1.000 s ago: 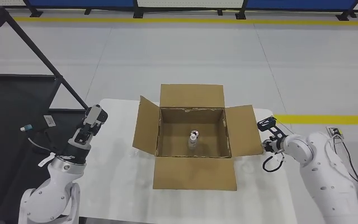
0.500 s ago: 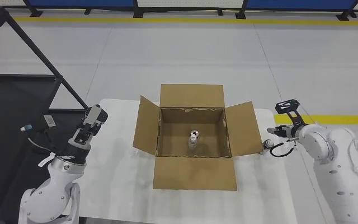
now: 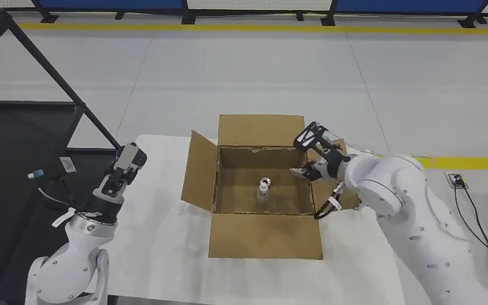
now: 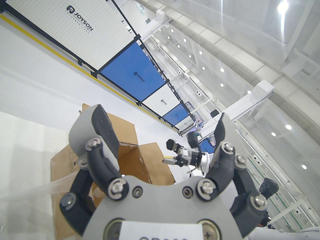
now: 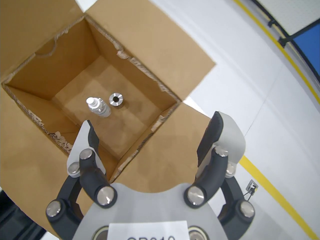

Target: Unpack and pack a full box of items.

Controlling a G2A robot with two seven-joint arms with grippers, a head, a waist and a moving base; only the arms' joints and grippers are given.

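Observation:
An open cardboard box [image 3: 263, 236] stands mid-table with its four flaps folded out. On its floor stand a small clear bottle with a white cap [image 3: 262, 193] [image 5: 98, 107] and, beside it, a small round metal piece [image 3: 265, 181] [image 5: 116, 99]. My right gripper [image 3: 303, 155] [image 5: 150, 126] hangs open and empty above the box's right rear corner, tilted toward the inside. Near the table's left edge my left gripper [image 3: 133, 152] [image 4: 160, 121] is open and empty, pointing up and away from the table; its view catches the box [image 4: 130, 151] and the right gripper [image 4: 175, 157] farther off.
The white table [image 3: 168, 252] is bare to the left and in front of the box. A black frame and dark netting [image 3: 38, 152] stand off the table's left side. A yellow floor line [image 3: 457, 162] runs to the right.
My right arm swung in from beyond the table's right edge to above the box's right rear corner. The left arm and the items in the box stayed put.

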